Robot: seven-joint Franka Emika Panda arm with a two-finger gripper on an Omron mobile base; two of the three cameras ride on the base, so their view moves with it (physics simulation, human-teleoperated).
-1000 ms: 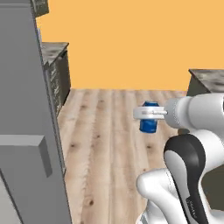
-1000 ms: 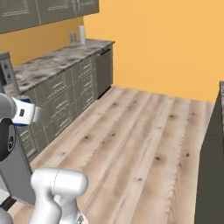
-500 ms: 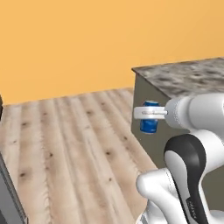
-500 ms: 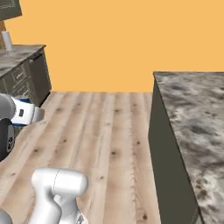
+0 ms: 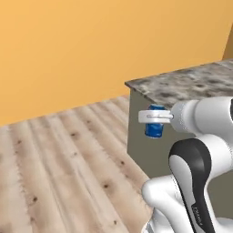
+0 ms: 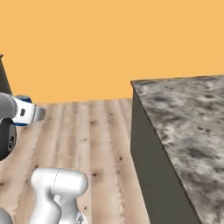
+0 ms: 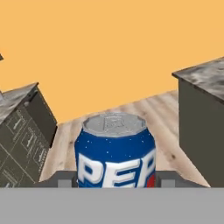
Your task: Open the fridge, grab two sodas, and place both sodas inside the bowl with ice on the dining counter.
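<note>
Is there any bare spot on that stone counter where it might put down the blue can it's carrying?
The granite counter looks bare from its near corner by the orange wall along the visible top. The gripper holds the blue can above the wooden floor, beside that corner.

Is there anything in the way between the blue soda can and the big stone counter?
Nothing visible is. The gripper holds the blue soda can upright over the wooden floor, close to the dining counter corner, with open air between them. The ice bowl is out of sight.
</note>
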